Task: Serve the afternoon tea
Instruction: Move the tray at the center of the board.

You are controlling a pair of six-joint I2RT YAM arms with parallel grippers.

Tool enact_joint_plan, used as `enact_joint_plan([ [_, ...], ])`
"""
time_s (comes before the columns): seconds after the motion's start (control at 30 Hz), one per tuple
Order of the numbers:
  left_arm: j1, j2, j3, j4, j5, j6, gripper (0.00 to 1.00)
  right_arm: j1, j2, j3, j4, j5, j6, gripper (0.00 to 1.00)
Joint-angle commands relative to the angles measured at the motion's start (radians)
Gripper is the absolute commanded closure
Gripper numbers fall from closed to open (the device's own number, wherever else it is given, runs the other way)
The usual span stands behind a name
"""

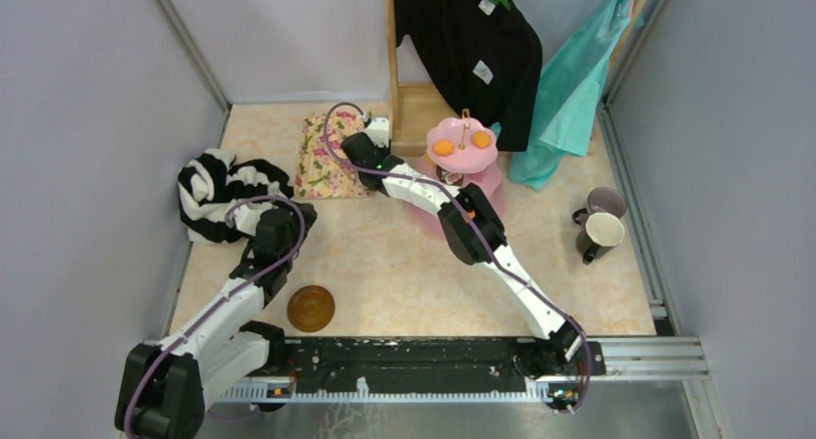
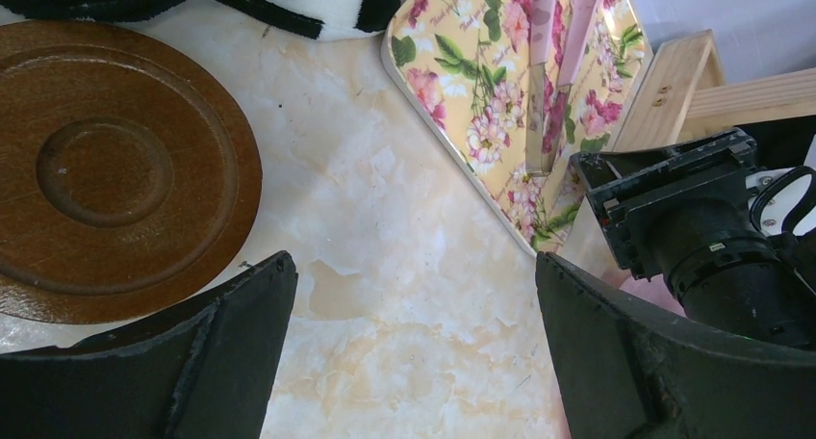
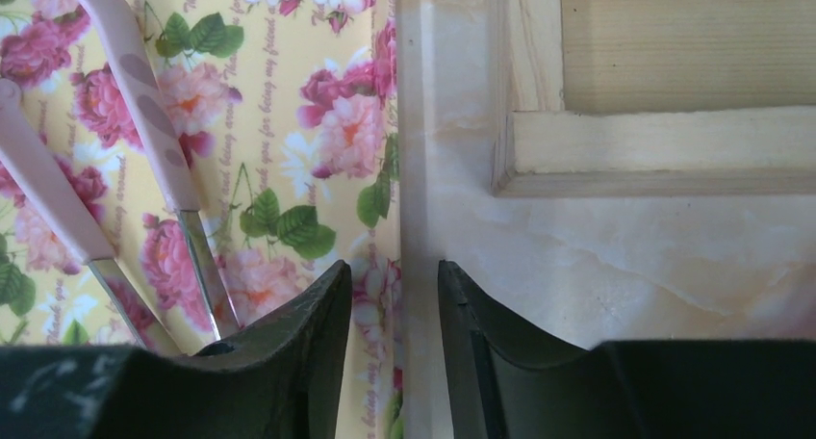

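Observation:
The pink cake stand (image 1: 464, 155) stands at the back centre with two orange pastries (image 1: 444, 146) on its top tier. A lilac mug (image 1: 606, 203) and a cream mug (image 1: 603, 232) sit at the right. A brown saucer (image 1: 311, 307) lies near the front left, and a second one fills the left of the left wrist view (image 2: 106, 169). My left gripper (image 2: 414, 261) hangs open and empty over bare table beside that second saucer. My right gripper (image 3: 393, 266) is low at the floral tray's (image 3: 289, 121) right edge. Its jaws stand apart astride that edge and grip nothing.
Two pink-handled pieces of cutlery (image 3: 144, 102) lie on the floral tray (image 1: 332, 155). A striped garment (image 1: 226, 189) is heaped at the left. A wooden rack base (image 1: 419, 112) stands behind the cake stand, with a black garment (image 1: 471, 44) and a teal cloth (image 1: 577, 83) hanging above it.

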Motion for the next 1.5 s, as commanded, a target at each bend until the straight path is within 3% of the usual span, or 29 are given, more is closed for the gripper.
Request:
enact_joint_plan([
  [0.0,-0.002,-0.006,0.018,-0.001,-0.004,0.005,0.02,0.009,-0.089,-0.013,0.049,0.012,-0.065,0.60],
  [0.23,-0.002,-0.006,0.040,-0.009,-0.030,0.009,0.02,0.040,-0.153,-0.060,0.089,0.069,-0.131,0.57],
  [0.43,-0.001,-0.021,0.072,-0.046,-0.073,0.005,0.02,0.075,-0.269,-0.204,0.189,0.120,-0.184,0.54],
  [0.73,0.062,-0.067,0.084,-0.187,-0.121,-0.179,0.04,0.121,-0.481,-0.477,0.314,0.107,-0.212,0.53],
  [0.87,0.174,-0.080,0.085,-0.267,-0.061,-0.316,0.08,0.145,-0.578,-0.606,0.394,-0.023,-0.263,0.59],
  [1.0,0.270,-0.082,0.081,-0.378,0.024,-0.491,0.12,0.174,-0.566,-0.582,0.323,-0.184,-0.337,0.71],
  [1.27,0.289,-0.089,0.092,-0.562,-0.020,-0.753,0.21,0.239,-0.508,-0.509,0.257,-0.437,-0.409,1.00],
  [1.47,0.296,-0.155,0.097,-0.622,-0.110,-0.797,0.19,0.268,-0.444,-0.423,0.228,-0.620,-0.436,1.00],
])
